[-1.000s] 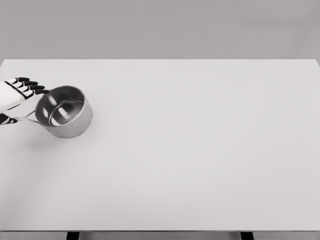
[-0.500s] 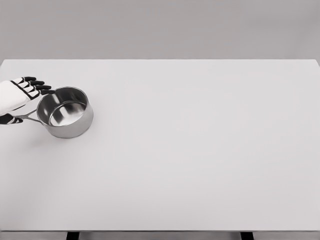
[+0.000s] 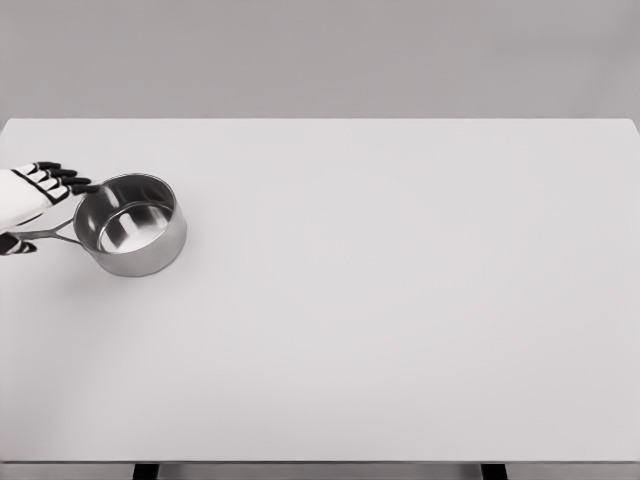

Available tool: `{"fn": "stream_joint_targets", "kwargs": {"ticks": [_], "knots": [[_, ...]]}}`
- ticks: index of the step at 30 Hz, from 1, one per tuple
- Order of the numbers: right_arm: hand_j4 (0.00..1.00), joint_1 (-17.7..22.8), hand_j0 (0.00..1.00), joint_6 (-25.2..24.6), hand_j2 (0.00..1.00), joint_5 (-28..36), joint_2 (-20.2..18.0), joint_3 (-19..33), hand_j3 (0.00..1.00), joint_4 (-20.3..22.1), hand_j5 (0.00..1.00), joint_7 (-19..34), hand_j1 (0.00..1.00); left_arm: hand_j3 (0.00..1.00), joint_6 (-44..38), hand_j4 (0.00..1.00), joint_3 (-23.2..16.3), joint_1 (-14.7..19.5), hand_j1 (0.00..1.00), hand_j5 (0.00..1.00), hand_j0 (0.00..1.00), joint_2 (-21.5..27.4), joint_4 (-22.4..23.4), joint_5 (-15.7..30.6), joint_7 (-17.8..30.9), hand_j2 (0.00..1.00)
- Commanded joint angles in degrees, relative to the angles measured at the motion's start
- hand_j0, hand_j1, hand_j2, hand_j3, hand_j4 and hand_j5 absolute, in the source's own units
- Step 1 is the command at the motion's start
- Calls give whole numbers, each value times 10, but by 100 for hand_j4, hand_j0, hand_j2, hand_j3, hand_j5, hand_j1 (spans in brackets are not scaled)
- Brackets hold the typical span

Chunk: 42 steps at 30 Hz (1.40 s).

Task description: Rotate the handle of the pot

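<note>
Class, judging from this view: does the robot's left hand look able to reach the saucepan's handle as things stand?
Probably yes. The left hand hangs right over the handle of the saucepan, with nothing between them on the table.

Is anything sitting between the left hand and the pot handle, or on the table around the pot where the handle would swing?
Nothing visible blocks it. The left hand is already over the pot handle, beside the pot. The table around the pot shows no other object.

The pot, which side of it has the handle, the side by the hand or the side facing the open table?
The side by the left hand: the pot has its thin handle pointing left, under that hand.
</note>
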<state>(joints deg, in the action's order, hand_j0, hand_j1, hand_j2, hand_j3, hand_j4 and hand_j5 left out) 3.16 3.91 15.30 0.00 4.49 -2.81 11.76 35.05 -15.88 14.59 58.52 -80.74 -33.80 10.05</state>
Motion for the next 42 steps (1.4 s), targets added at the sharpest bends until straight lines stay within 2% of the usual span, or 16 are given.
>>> {"fn": "stream_joint_targets", "kwargs": {"ticks": [1,12,20,22,27,29,33,36,37,39,42], "knots": [[100,0,100,0,100,0,0,0,100,0,100,0,100,100,0,100,0,0,100,100,100,0,11,3,0,100],[100,0,100,0,100,0,0,0,100,0,100,0,100,100,0,100,0,11,100,100,100,-17,38,2,0,100],[100,0,100,0,100,0,0,0,100,0,100,0,100,100,0,100,3,14,100,100,100,-15,37,9,0,100],[100,0,100,0,100,0,0,0,100,0,100,0,100,100,0,100,7,15,100,100,100,-9,19,13,0,100],[100,0,100,0,100,0,0,0,100,0,100,0,100,100,0,100,17,17,100,100,100,0,-57,79,0,100],[100,0,100,0,100,0,0,0,100,0,100,0,100,100,0,100,30,14,100,100,100,15,-91,110,0,100],[100,0,100,0,100,0,0,0,100,0,100,0,100,100,0,100,86,8,100,100,100,16,-140,159,2,100],[100,0,100,0,100,0,0,0,100,0,100,0,100,100,0,100,91,4,100,100,100,13,-175,189,6,100],[100,0,100,0,100,0,0,0,100,0,100,0,100,100,0,100,88,2,100,100,100,11,-183,189,6,100],[100,0,100,0,100,0,0,0,100,0,100,0,100,100,0,100,88,-27,100,100,100,7,-199,189,6,100],[100,0,100,0,100,0,0,0,100,0,100,0,100,100,0,100,88,-39,100,100,100,6,-200,189,6,100]]}}
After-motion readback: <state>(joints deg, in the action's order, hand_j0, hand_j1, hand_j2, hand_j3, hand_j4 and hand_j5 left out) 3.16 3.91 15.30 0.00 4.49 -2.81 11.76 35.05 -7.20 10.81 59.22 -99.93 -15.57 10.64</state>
